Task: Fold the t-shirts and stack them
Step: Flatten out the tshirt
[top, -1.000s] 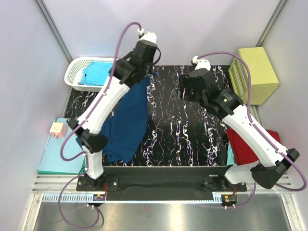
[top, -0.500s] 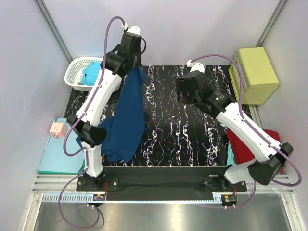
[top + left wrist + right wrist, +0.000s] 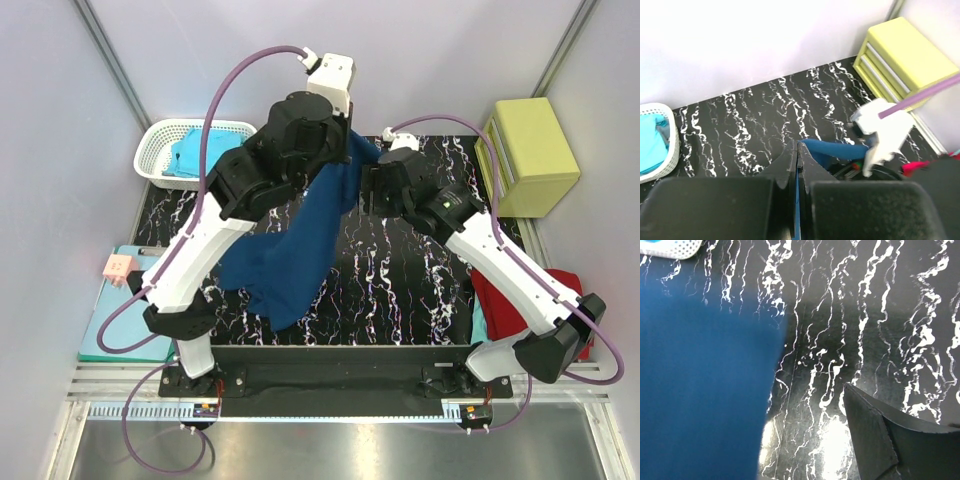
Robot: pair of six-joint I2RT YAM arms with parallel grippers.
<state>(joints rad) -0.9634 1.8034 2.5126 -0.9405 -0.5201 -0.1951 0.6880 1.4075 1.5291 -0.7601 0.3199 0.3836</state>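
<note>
From above, the task looks barely begun. The navy t-shirt (image 3: 300,235) hangs unfolded from the raised left arm (image 3: 200,250), running from about 12 o'clock on the worktop (image 3: 400,290) down towards 7 o'clock, where its lower part bunches on the surface. The right gripper (image 3: 368,188) sits just beside the hanging cloth, jaws apart and with nothing seen in them. A red t-shirt (image 3: 505,300) lies at 4 o'clock, half under the right arm; I cannot tell whether it is folded. No finished stack shows. The white basket (image 3: 150,165) at 10 o'clock holds a turquoise t-shirt (image 3: 200,150), loosely laid. The yellow drawer unit (image 3: 530,150) at 2 o'clock is closed, so its contents are hidden. A teal clipboard (image 3: 110,330) lies at 8 o'clock.

In the left wrist view, the left gripper (image 3: 796,157) is fully closed, pinching a thin edge of navy cloth between its fingers. The basket rim shows at 9 o'clock and the drawers at 2 o'clock.

In the right wrist view, navy fabric fills the 9 o'clock side. Only one finger (image 3: 875,435) shows, at 5 o'clock, clear of the cloth.

All of the folding and stacking seems to remain.
</note>
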